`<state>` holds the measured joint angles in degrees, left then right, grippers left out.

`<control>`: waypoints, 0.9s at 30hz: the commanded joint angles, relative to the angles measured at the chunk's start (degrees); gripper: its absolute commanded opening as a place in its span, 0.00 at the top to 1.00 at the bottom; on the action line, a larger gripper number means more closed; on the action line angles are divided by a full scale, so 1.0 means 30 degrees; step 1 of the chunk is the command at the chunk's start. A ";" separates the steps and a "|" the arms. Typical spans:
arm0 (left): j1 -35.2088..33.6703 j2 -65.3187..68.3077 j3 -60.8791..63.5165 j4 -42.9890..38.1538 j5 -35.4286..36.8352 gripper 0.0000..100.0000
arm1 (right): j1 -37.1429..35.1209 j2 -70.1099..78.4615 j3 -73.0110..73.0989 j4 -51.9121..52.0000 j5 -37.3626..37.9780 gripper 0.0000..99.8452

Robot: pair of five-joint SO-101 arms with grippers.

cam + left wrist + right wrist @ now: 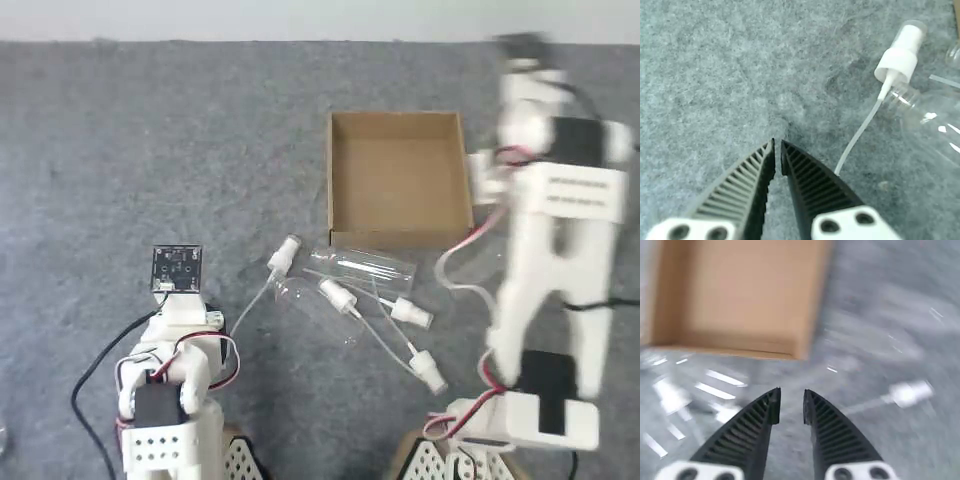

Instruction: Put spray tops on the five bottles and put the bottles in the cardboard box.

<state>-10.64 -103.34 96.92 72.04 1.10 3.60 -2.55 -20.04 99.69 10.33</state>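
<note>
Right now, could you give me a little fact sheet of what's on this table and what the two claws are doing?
Cardboard box: open, nothing inside
Bottles: clear, lying in front of the box and to the right of it
Spray tops: five white ones lying among the bottles
Left gripper: shut, empty, near a spray top
Right gripper: slightly open, empty, near the box

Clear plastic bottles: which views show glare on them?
High view: thin white streaks along the clear plastic bottle nearest the brown cardboard box. Left wrist view: small bright glints on a second bottle. Right wrist view: white streaks on bottles.
</note>
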 commanded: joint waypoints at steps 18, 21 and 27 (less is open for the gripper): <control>-0.0088 -0.0322 -0.0132 0.0088 0.0205 0.99 | 0.8484 -0.1128 1.0081 -1.1326 -0.5538 0.78; -0.0088 -0.0322 -0.0132 0.0088 0.0205 0.99 | 0.9304 -0.0278 1.0315 -1.2410 -0.5685 0.79; -0.0088 -0.0322 -0.0132 0.0088 0.0205 0.99 | 1.0271 0.3267 0.9700 -1.3700 -0.5832 0.79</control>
<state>-10.64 -103.34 96.92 72.04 1.10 32.35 3.16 11.34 61.19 -6.37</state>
